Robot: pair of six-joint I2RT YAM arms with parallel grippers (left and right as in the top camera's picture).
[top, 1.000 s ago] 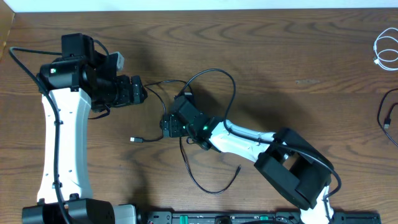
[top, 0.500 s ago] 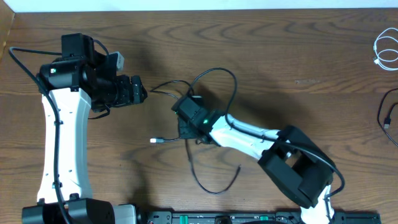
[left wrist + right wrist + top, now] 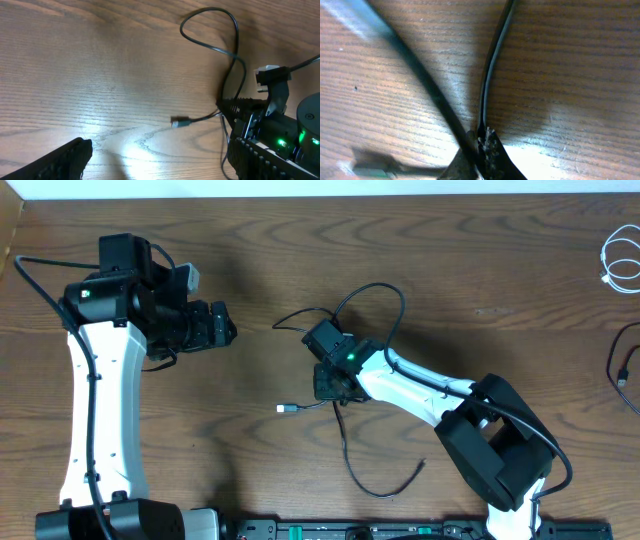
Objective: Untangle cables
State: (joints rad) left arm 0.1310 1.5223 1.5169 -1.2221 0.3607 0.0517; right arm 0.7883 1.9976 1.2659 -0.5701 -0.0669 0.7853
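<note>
We start with the wooden table point(image 3: 480, 270), which fills every view. On it the left arm point(image 3: 95, 380) stands along the left side, and the right arm point(image 3: 420, 385) reaches from the lower right towards the middle.

The left gripper point(image 3: 225, 330) hovers over bare wood, well apart from the cords. Its claw stands wide open, and its own camera catches both dark fingers point(image 3: 55, 162).

The right gripper point(image 3: 330, 387) sits low at the table's centre. Its fingertips are pinched together on the black cable point(image 3: 495, 60) (the right wrist view shows the cord coming straight out from between them).

That cord arches in a loop above the right gripper and trails in a curve towards the near edge. Its small plug point(image 3: 180, 121) lies flat on the wood just left of the right gripper.

A coiled white cable point(image 3: 618, 255) and another black cable point(image 3: 613, 365) lie at the far right edge, well apart from both arms.
</note>
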